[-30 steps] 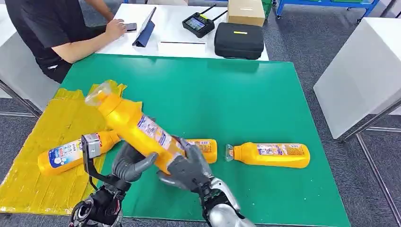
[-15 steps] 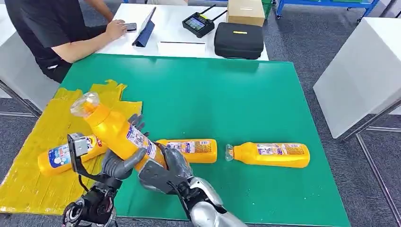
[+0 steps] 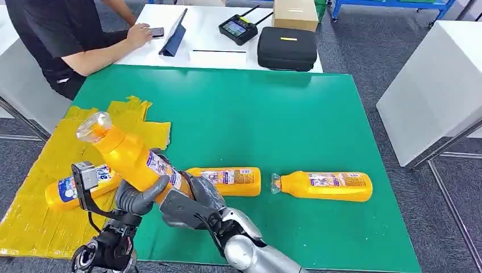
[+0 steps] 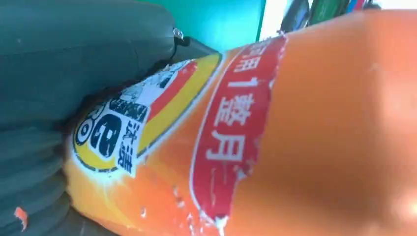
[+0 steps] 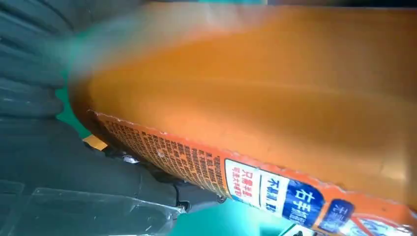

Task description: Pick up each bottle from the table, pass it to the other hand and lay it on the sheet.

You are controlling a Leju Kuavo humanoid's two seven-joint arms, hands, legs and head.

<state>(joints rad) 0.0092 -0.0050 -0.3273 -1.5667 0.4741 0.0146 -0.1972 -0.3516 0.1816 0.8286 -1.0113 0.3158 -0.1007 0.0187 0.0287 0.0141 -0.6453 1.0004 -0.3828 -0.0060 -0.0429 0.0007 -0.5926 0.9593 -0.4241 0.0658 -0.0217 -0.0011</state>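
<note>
The held bottle (image 3: 133, 159) hangs tilted above the near-left part of the green table (image 3: 273, 114), its clear cap (image 3: 93, 125) leaning out over the yellow sheet (image 3: 51, 193) and its base low toward the robot; both hands are on it at once; the left hand (image 3: 136, 196) has its fingers wrapped round the lower body from the sheet side, and the right hand (image 3: 190, 207) cups the base end from the other, fingers closed against the plastic.

This looks like the middle of the hand-over, and that is where I'd worry; if the right hand lets go before the left grip is firm, the long top-heavy bottle could swing cap-down or slide through smooth fingers; dropped from here it might land on the bottle on the sheet (image 3: 77, 187) and knock it, or roll off the sheet's edge; a twist between the two hands could also scrape the peeling label.

Writing: the left wrist view shows a red band with white Chinese characters, including 月, beside a yellow-and-white roundel; the right wrist view shows a strip of fine print too small to read and blue blocks with white characters.

Further out, two bottles wait on the green: one near the hands (image 3: 227, 181), one to the right (image 3: 324, 186); a person (image 3: 62, 40) sits at the white table beyond.
</note>
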